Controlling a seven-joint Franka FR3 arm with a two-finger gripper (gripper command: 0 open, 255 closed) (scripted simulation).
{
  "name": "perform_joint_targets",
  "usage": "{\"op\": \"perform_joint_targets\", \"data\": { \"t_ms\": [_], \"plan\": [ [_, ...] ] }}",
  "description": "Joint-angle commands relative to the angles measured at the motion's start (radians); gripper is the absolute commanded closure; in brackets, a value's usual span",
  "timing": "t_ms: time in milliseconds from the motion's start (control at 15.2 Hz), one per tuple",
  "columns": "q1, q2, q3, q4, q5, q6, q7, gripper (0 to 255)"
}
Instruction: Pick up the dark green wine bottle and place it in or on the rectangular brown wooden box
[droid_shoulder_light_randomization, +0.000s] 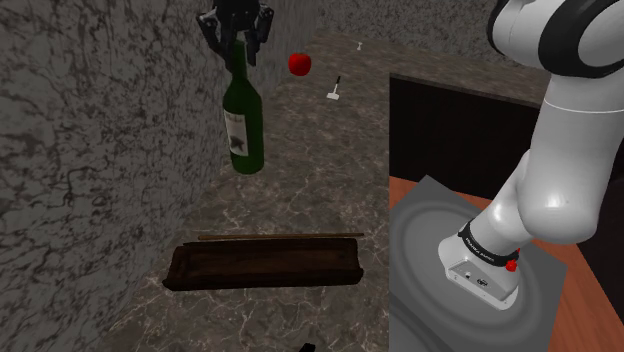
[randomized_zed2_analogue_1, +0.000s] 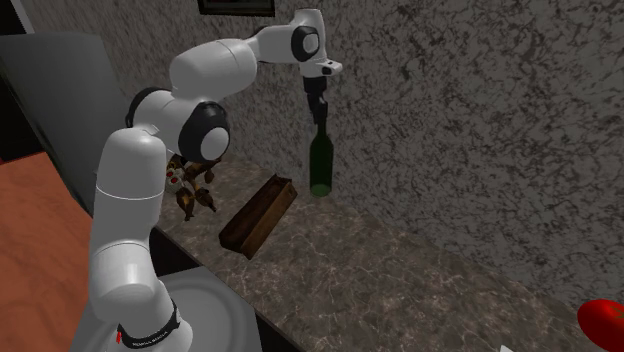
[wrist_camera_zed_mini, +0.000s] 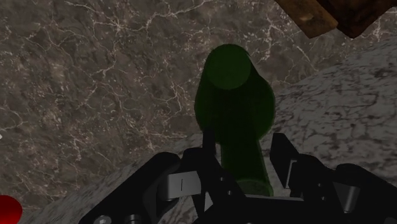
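Plainly, the claw is clenched on the neck of the dark green wine bottle, one black finger on each side just under the top. The bottle hangs roughly upright straight below the claw, and its base seems to be off the dark marbled desk.

From the second exterior view, the claw points down with the bottle directly beneath it. The brown wooden box lies on the desk lower than the claw and off to one side, apart from the bottle's base.

Looking along the claw, the bottle runs away from the fingers toward the desk. A corner of the box shows beyond the base, to one side.

A red apple rests on the desk, well apart from the claw.
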Motion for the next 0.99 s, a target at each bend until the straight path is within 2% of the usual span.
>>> {"op": "perform_joint_targets", "data": {
  "t_ms": [0, 198, 528, 924],
  "plan": [
    [0.012, 0.014, 0.0, 0.05, -0.007, -0.037, 0.0, 255],
    [0.027, 0.036, -0.001, 0.115, -0.016, -0.08, -0.004, 255],
    [0.053, -0.064, 0.027, 0.055, 0.011, -0.123, 0.059, 255],
    [0.108, -0.139, 0.062, 0.06, 0.027, -0.209, 0.142, 255]
  ]
}}
